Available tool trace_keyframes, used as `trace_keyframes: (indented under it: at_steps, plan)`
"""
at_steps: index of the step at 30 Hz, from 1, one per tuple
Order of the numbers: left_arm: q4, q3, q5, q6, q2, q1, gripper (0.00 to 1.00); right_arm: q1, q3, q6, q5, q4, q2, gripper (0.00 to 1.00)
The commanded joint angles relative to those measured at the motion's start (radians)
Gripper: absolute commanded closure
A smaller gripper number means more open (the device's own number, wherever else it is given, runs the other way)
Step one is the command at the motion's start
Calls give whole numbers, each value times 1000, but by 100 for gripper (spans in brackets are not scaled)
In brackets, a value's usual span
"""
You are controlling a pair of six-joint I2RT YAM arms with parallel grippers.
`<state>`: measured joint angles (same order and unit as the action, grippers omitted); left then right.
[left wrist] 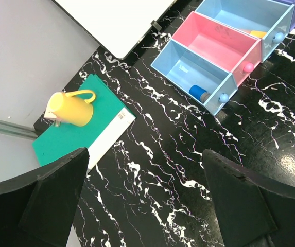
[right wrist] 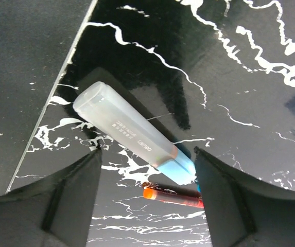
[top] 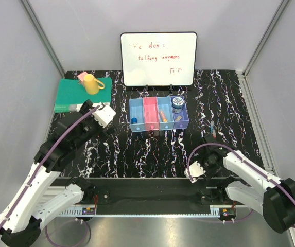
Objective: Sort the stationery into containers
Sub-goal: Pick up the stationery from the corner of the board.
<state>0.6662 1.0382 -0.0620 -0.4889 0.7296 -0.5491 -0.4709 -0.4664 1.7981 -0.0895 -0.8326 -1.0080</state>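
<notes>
While the right gripper hangs low over the desk with its fingers apart, a clear marker with a blue end lies flat between them, untouched, and a thin red pen lies just beside it. Farther off, the left gripper hovers wide open, gripping nothing. Beyond it and to its right stand the joined bins: a blue-capped item lies in the nearest blue one, an orange marker in the third, a patterned roll on the purple one.
</notes>
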Motion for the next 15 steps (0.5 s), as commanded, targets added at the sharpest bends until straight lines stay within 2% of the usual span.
trace_keyframes:
  at_steps: [1, 7, 11, 12, 14, 15]
  plan:
    - [-7, 45, -7, 9, 10, -5, 1, 2, 11, 40, -56, 56, -76, 28]
    - [-8, 48, -6, 6, 19, -5, 1, 2, -26, 46, -79, 59, -167, 37]
    - [-8, 52, -2, 16, 24, -5, 1, 2, -54, 32, -92, 66, -221, 55]
    - [-8, 52, -1, 15, 24, -5, 1, 2, -61, 30, -92, 69, -236, 62]
    - [-10, 52, -1, 16, 25, -5, 1, 2, -74, 14, -96, 75, -250, 66]
    - [-10, 52, -2, 18, 25, -3, 1, 2, -78, 7, -104, 78, -265, 71]
